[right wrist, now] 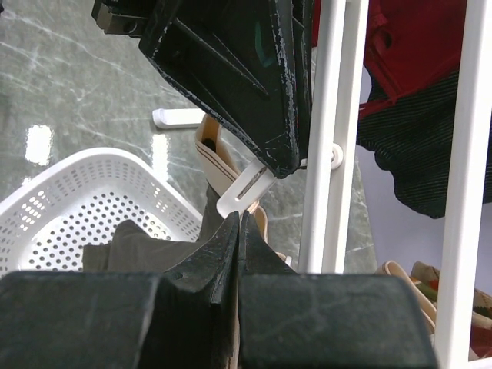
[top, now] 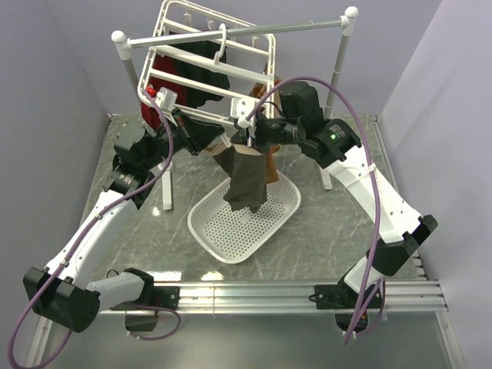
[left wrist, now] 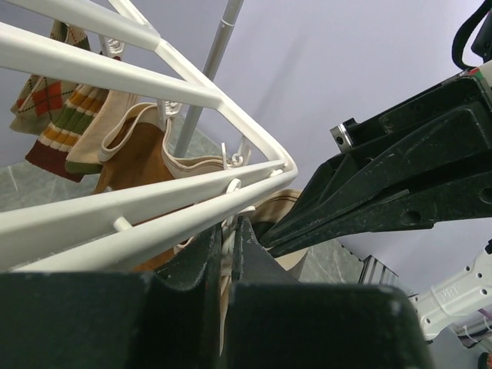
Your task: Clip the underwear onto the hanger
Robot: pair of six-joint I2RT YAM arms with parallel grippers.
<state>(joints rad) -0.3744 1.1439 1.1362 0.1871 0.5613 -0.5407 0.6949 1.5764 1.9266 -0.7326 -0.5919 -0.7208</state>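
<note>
Two arms rise from the near edge of the grey marbled table [top: 315, 231] and lean inward above a white perforated basket [top: 231, 234]. Over the basket's far half hangs the underwear [top: 247, 183], a dark grey-brown drape falling free; I cannot tell whether its lower end touches the mesh. Its pale waistband [right wrist: 214, 157] sits at the top, where both claws meet.

The right claw [right wrist: 238, 227] comes in from the right. Its fingers are pressed together, with the dark cloth bunched at their left side and the waistband climbing just past the tips, so it is clamped on the underwear's upper edge. The left claw [left wrist: 228, 234] faces it almost tip to tip, fingers squeezed nearly together on a small white clip [right wrist: 246, 192]. The clip pokes out below that claw's tip, just beside the waistband.

Right behind runs the near bar of the hanger [left wrist: 77, 60]. Further back on the frame hang an orange-brown garment [top: 270, 165], argyle socks [left wrist: 46, 104], a red garment [top: 165, 81] and a dark garment [top: 204, 65]. Farthest off, the hanger's hook sits on a grey rail [top: 307, 25] between grey posts.
</note>
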